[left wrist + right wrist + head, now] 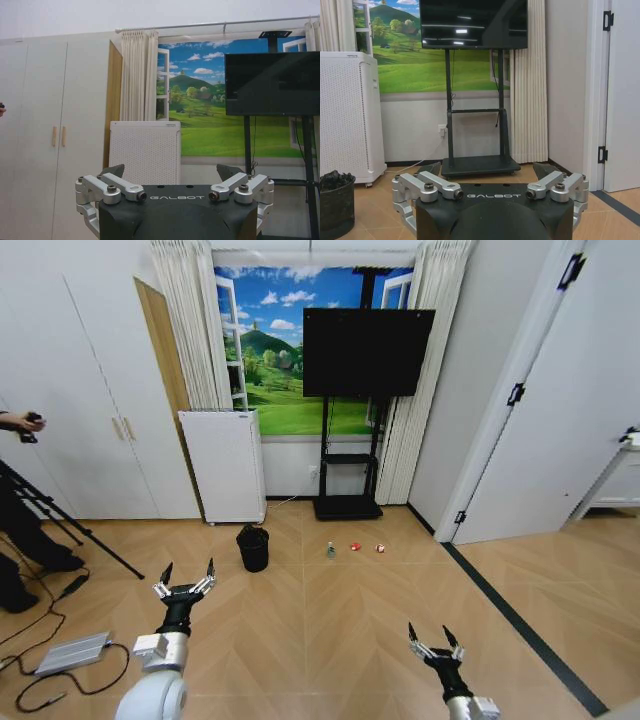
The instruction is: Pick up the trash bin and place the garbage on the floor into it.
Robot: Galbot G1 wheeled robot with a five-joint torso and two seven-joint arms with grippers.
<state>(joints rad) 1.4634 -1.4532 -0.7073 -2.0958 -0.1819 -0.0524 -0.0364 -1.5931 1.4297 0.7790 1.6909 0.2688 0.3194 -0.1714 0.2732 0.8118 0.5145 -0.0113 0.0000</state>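
Head view, bin: I see the trash bin (pixel 253 548) standing on the floor (pixel 340 620), just in front of the white air purifier (pixel 224 466), untouched.
Garbage: bottle (pixel 331 550) and two red wrappers (pixel 355 546) (pixel 380 548) lie in a row right of the bin, near the TV stand (pixel 348 506).
Left gripper (pixel 185 578): released, empty, short of the bin.
Right gripper (pixel 434 642): spread, empty, well apart from the bin.
Progress: by my reading nothing is done; lifting the bin and all three pickups remain.
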